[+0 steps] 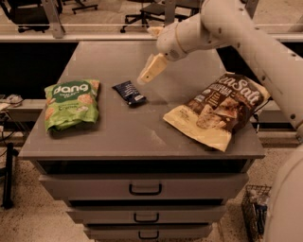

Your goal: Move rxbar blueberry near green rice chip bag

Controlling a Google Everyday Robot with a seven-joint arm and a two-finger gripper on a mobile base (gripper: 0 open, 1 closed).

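The rxbar blueberry [129, 92] is a small dark navy wrapper lying flat on the grey tabletop [123, 127], a little right of the green rice chip bag [70, 103]. The bag is bright green with white "dang" lettering and lies at the table's left. My gripper [150, 71] hangs above the table, just up and right of the bar, lifted clear of it and holding nothing.
A large brown-and-cream "Sea Salt" chip bag [218, 108] lies at the table's right. The table is a drawer cabinet with handles [145, 190] in front. Office chairs [147, 12] stand behind. A wire basket [255, 210] sits on the floor at right.
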